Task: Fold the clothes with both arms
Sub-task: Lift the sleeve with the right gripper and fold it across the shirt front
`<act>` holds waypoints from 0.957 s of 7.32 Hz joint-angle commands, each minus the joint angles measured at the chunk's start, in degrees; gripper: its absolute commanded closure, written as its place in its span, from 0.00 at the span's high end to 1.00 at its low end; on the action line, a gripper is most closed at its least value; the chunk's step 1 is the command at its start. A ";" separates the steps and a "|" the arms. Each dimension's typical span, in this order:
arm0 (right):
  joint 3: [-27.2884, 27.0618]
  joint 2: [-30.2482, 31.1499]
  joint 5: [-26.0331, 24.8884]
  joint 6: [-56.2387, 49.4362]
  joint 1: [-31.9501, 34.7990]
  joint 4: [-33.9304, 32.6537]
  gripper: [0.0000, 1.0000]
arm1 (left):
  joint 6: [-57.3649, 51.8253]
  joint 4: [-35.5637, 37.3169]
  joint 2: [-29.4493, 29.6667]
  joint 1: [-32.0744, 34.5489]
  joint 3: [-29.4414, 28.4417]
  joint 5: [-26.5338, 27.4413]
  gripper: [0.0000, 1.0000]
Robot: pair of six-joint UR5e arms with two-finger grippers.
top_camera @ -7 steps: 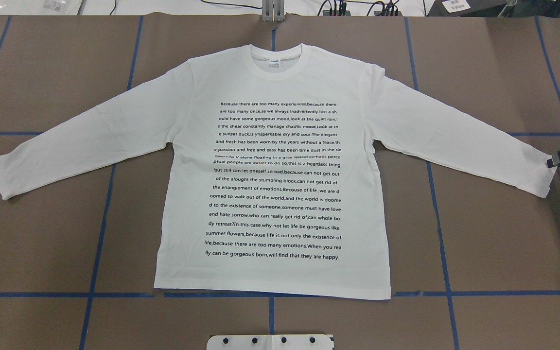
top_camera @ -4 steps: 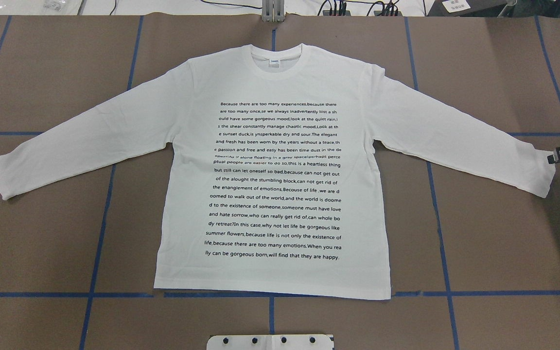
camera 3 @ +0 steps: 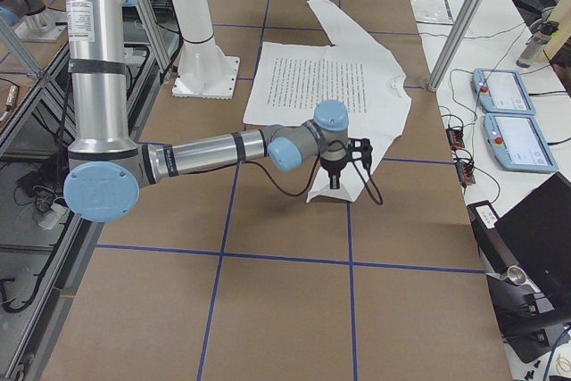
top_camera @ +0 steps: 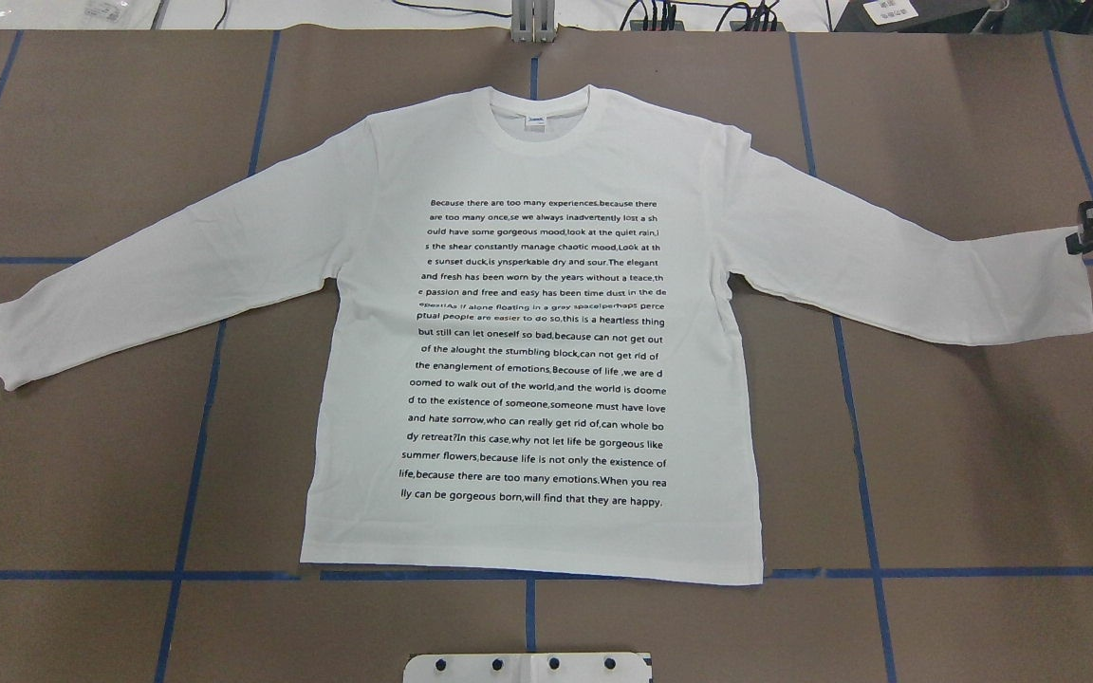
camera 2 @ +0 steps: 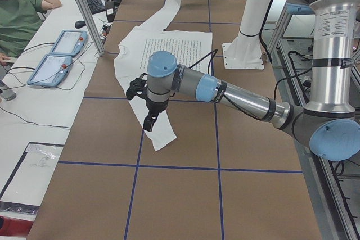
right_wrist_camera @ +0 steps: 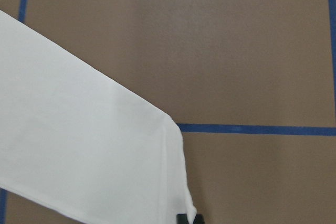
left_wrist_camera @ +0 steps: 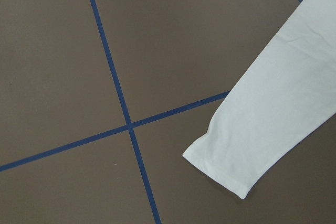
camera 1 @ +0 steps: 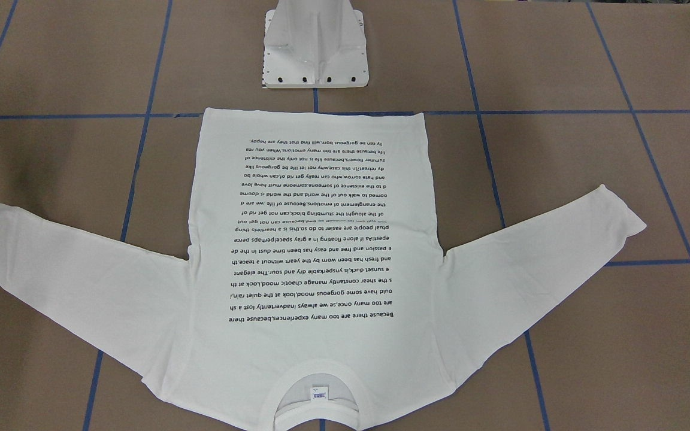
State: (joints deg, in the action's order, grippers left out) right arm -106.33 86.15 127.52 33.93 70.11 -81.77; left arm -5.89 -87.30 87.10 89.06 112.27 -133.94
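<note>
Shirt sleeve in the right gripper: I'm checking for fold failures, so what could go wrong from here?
1. The right gripper pinches only a corner of one cuff of the shirt, so the cloth may slip out while carried.
2. The left gripper hangs above the other cuff, which lies flat and unheld; pulling one sleeve alone could drag and wrinkle the body.

Brown table (top_camera: 82,474) bears shirt (top_camera: 527,152), pedestal base (camera 1: 315,54).
</note>
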 commanded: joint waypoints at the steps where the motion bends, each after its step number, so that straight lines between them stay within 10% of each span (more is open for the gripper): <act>1: -9.15 -17.58 -3.48 0.09 -0.15 -30.95 0.00 | 0.09 -0.06 0.00 -0.03 -0.30 -0.09 1.00; 3: -6.80 -32.65 -9.10 5.84 -6.18 -42.92 0.00 | 0.09 -0.06 0.00 -0.03 -0.48 -0.09 1.00; 7: 16.69 -52.17 -19.31 20.65 -20.87 -31.11 0.00 | 0.09 -0.06 0.00 -0.03 -0.74 0.00 1.00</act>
State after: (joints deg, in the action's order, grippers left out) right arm -98.34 40.18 110.30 52.34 52.59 -117.49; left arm -5.80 -87.37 87.14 89.04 111.52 -133.97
